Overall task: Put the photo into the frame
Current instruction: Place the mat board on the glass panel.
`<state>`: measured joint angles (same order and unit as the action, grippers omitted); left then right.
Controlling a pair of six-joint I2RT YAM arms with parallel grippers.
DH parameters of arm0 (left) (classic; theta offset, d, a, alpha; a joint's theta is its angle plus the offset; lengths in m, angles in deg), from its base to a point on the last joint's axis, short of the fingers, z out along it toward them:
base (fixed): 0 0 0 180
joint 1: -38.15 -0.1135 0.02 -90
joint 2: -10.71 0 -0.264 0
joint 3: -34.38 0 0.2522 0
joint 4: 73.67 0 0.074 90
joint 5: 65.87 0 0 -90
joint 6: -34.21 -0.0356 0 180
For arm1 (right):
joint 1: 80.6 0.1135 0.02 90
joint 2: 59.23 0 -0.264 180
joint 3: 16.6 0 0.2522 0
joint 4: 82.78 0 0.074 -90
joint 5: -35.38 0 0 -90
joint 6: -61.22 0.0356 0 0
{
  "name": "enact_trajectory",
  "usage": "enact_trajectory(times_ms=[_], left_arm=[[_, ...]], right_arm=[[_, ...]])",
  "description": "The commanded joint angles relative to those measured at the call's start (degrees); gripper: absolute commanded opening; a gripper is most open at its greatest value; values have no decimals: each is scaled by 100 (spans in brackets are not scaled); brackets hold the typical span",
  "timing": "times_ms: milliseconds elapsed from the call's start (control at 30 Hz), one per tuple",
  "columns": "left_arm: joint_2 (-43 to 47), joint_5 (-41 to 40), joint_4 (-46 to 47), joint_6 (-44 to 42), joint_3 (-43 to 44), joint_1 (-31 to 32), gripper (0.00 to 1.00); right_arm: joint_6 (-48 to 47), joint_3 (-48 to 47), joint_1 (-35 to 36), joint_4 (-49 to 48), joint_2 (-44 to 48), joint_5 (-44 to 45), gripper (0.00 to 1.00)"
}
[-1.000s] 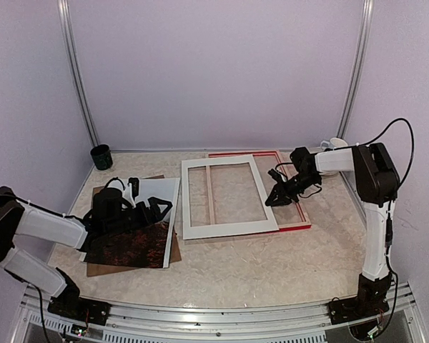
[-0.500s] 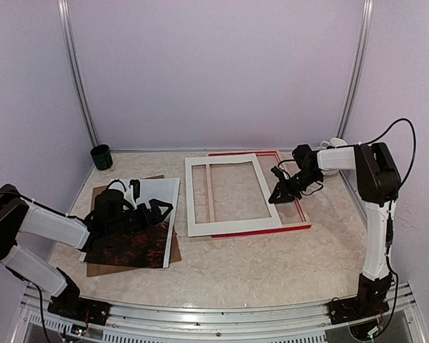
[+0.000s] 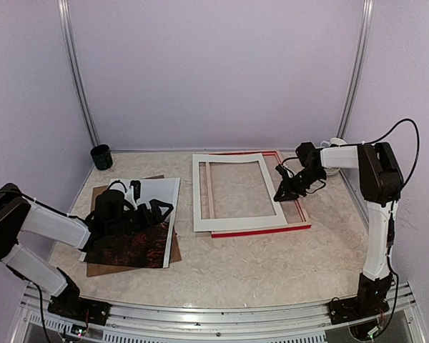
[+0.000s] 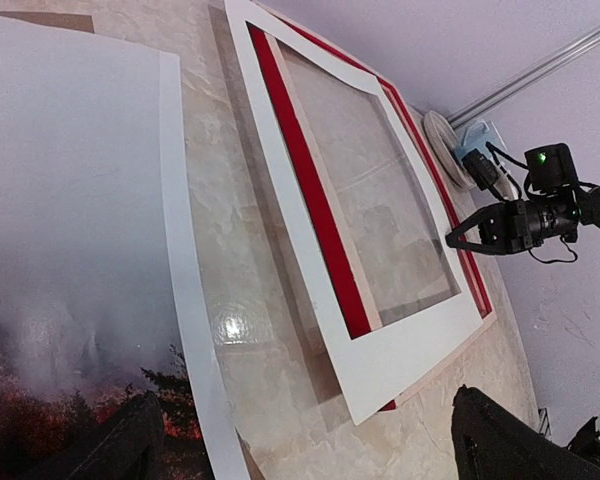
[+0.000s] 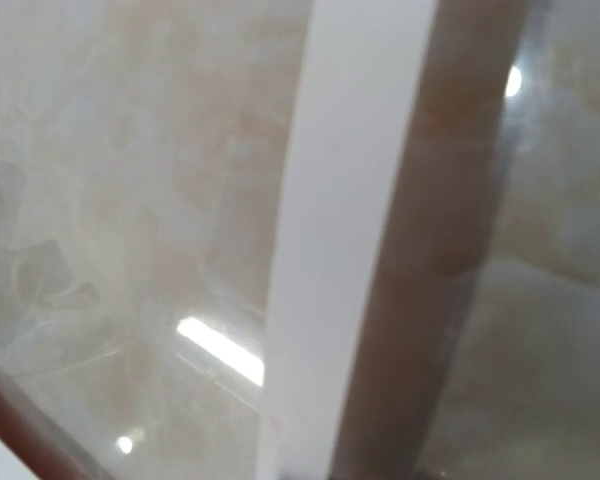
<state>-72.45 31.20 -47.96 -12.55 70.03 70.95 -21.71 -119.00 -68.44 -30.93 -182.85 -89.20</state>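
Note:
The photo [image 3: 129, 239], grey mist above dark red landscape, lies face up at the left on a brown backing board [image 3: 99, 269]. It fills the left of the left wrist view [image 4: 70, 200]. My left gripper [image 3: 156, 211] rests low over the photo, open and empty, with its fingertips [image 4: 120, 450] wide apart. The red frame [image 3: 261, 230] lies flat at centre right, with its red edge also in the left wrist view [image 4: 320, 210]. A white window mat [image 3: 236, 223] lies over it, slightly askew. My right gripper [image 3: 279, 194] is shut on the mat's right edge.
A black cup [image 3: 101, 156] stands at the back left. A white round object [image 3: 334, 145] sits at the back right, close to the right arm. Purple walls close in the table on three sides.
My right gripper has pulled the white mat to the right, so it now covers more of the red frame. The left arm and the photo have not moved.

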Motion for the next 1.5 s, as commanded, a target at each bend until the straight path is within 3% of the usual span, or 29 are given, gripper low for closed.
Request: enact_trajectory(times_ms=[0, 1467], left_arm=[[-55, 31, 168, -23, -33, -45, 99], [-12, 83, 179, -37, -53, -45, 99]], right_arm=[[-61, -101, -82, 111, 253, 228, 9], [-486, 71, -350, 419, 835, 1457, 10]])
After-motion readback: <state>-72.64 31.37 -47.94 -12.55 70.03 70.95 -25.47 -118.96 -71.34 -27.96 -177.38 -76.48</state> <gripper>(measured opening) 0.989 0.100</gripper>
